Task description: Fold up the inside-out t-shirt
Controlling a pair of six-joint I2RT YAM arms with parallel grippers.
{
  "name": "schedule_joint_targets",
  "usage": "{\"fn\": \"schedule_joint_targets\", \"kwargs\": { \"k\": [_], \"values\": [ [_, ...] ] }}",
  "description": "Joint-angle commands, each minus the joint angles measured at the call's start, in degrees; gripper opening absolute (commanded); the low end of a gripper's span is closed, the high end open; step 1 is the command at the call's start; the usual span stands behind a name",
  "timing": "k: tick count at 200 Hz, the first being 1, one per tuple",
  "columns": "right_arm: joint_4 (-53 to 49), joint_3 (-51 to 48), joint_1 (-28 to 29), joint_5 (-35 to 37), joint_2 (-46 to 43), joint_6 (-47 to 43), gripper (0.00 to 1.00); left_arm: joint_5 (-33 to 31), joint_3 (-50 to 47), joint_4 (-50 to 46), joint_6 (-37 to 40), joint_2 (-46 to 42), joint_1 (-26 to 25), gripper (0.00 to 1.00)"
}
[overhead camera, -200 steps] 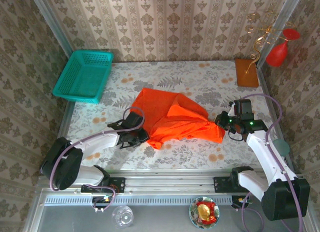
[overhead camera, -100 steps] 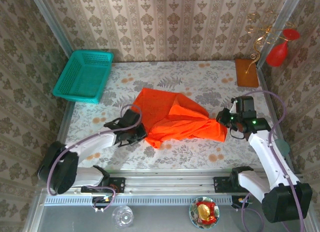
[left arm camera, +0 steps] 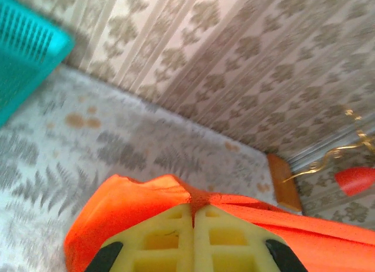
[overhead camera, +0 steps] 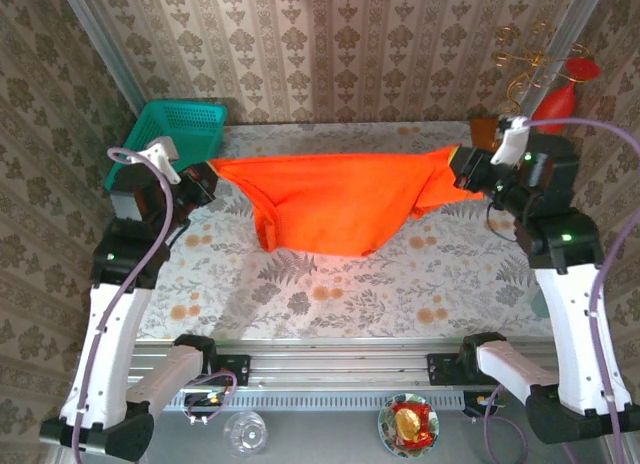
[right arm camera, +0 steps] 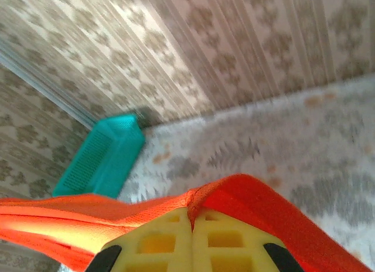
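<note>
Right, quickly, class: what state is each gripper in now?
Left gripper: shut, holding the inside-out t-shirt.
Right gripper: shut, holding the other end of it.

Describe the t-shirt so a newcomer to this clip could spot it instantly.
Look over the floral table, between the two arms. The t-shirt is the wide orange-red cloth stretched from the left gripper to the right gripper, each shut on one end. Unlike the glossy red vase in the far right corner, it is soft, wrinkled and sagging.
</note>
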Motion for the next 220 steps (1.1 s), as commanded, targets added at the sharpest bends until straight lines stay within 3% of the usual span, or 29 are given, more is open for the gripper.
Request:
{"fn": "schedule_joint_targets", "kwargs": {
  "k": [1, 22, 48, 57, 83, 99, 125, 143, 157, 177, 196, 220],
  "values": [
    [-4.05, 12.75, -1.09, 11.80, -0.69, -7.06, 0.00, 1.23, -1.64, 2.88, 5.26, 0.89, 1.97, 0.00],
    [-4.44, 20.63, -1.09, 16.59, -1.20, -9.28, 0.00, 9.44, -7.29, 12.65, 0.81, 1.35, 1.96, 0.00],
    [-1.68, 18.01, -1.09, 15.40, -2.72, -7.90, 0.00, 17.05, -9.31, 24.58, -1.25, 3.36, 2.65, 0.00],
    [-1.68, 15.75, -1.09, 11.88, -2.17, -6.27, 0.00, 19.51, -4.83, 24.83, 0.12, 4.81, 3.74, 0.00],
    [3.28, 3.94, -1.08, 0.15, -1.31, 1.48, 0.00, 21.92, 18.40, 13.86, 8.90, 10.10, 7.14, 0.00],
    [5.82, -1.50, -1.05, -1.08, -2.02, 3.87, 0.00, 20.70, 24.85, 13.66, 10.80, 11.15, 7.36, 0.00],
    [0.85, 1.65, -1.09, 10.62, -4.19, -1.13, 0.00, 22.65, 16.69, 18.91, 4.83, 12.38, 7.30, 0.00],
    [-6.31, 9.11, -1.05, 23.87, -3.77, -4.33, 0.00, 25.95, 9.31, 21.03, 1.31, 13.67, 7.59, 0.00],
    [-10.54, 14.94, -1.09, 28.23, -1.84, -6.87, 0.00, 27.02, 3.65, 26.51, -2.85, 13.17, 8.09, 0.00],
    [-7.80, 14.31, -1.09, 22.19, -1.52, -5.78, 0.00, 29.17, -0.57, 35.46, -7.55, 12.30, 9.84, 0.00],
    [-4.47, 10.90, -1.09, 13.93, -0.93, -3.26, 0.00, 30.66, 6.53, 29.88, -5.57, 13.16, 12.82, 0.00],
    [-4.52, 9.54, -1.09, 12.78, -0.19, -2.44, 0.00, 31.51, 8.24, 27.72, -3.45, 12.33, 13.51, 0.00]
  ]
}}
